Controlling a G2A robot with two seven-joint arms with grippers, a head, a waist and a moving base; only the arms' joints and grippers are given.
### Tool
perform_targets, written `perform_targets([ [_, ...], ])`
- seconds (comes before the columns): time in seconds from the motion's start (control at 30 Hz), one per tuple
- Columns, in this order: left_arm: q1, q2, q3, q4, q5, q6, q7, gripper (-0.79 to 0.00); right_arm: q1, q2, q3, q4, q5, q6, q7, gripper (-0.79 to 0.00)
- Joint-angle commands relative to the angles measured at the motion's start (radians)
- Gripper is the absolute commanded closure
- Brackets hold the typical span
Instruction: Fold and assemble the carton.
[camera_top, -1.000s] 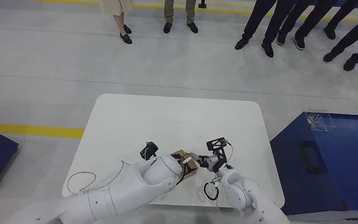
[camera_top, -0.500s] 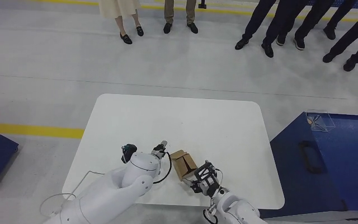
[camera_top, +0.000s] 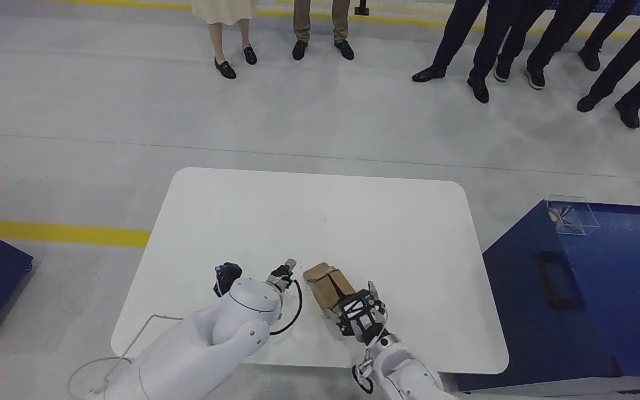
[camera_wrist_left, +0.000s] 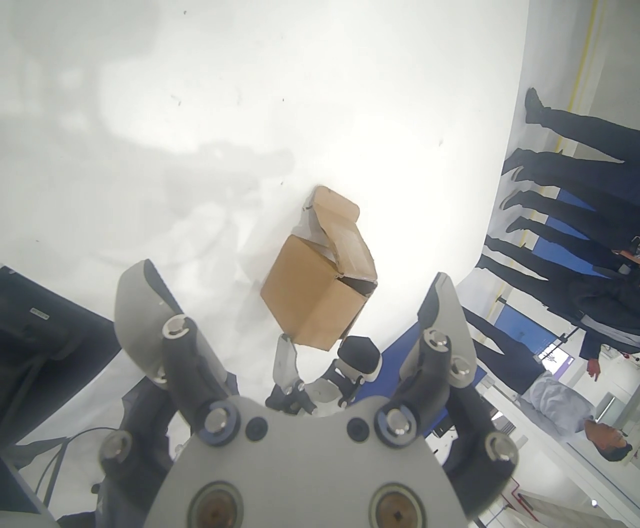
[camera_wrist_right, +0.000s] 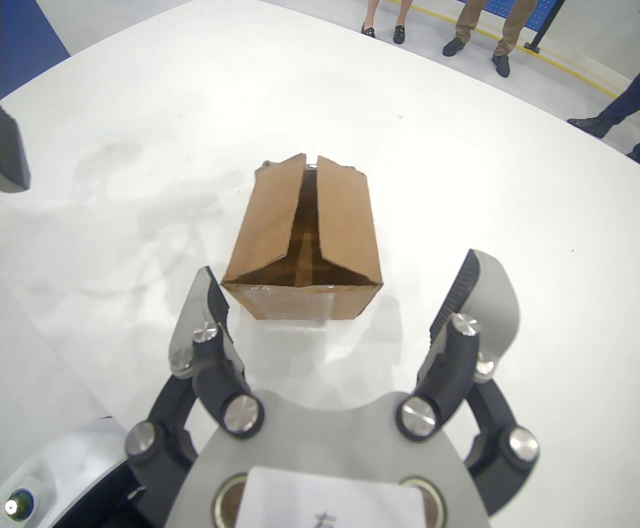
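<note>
The carton (camera_top: 328, 288) sat near the counter's (camera_top: 300, 210) front edge, its flaps ajar. The left gripper (camera_wrist_left: 291, 277) pointed at it from one side. The right gripper (camera_wrist_right: 340, 272) hung low just beside its near end. Both grippers' fingers were spread wide and held nothing.

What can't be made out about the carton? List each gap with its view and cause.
- Top view: the near end of the carton is partly covered by the right gripper, and the flap seams are too small to read.
- Left wrist view: the carton's bottom edge sits partly behind the right gripper's fingers, and its underside is against the table.
- Right wrist view: the far end is hidden by the carton's own body, and the inside is too dark.
</note>
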Motion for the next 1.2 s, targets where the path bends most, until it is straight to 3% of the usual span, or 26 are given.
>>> perform_targets([
  [0.0, 0.004, -0.003, -0.004, 0.0, 0.009, 0.007, -0.007, -0.785, 0.002, -0.001, 0.017, 0.003, 0.008, 0.009, 0.003, -0.785],
  [0.43, 0.009, -0.038, 0.006, 0.006, 0.055, 0.025, -0.033, -0.785, -0.019, 0.01, 0.183, 0.006, 0.048, 0.046, 0.006, -0.785],
  [0.7, 0.009, -0.038, 0.006, 0.006, 0.055, 0.025, -0.033, -0.785, -0.065, 0.019, 0.27, -0.07, 0.148, -0.05, 0.071, -0.785],
  [0.83, 0.041, -0.039, -0.017, -0.022, 0.11, -0.125, -0.126, -0.785, -0.069, 0.018, 0.315, -0.104, 0.21, -0.046, 0.058, -0.785],
  [0.93, 0.08, -0.046, -0.006, -0.015, 0.206, -0.332, -0.232, -0.785, -0.068, 0.014, 0.335, -0.119, 0.29, -0.064, 0.034, -0.785],
  [0.97, 0.093, -0.05, -0.01, 0.001, 0.251, -0.443, -0.249, -0.785, -0.072, 0.012, 0.337, -0.125, 0.335, -0.097, 0.017, -0.785],
  [1.17, 0.1, -0.051, -0.009, 0.008, 0.266, -0.475, -0.251, -0.785, -0.073, 0.012, 0.34, -0.124, 0.347, -0.108, 0.014, -0.785],
])
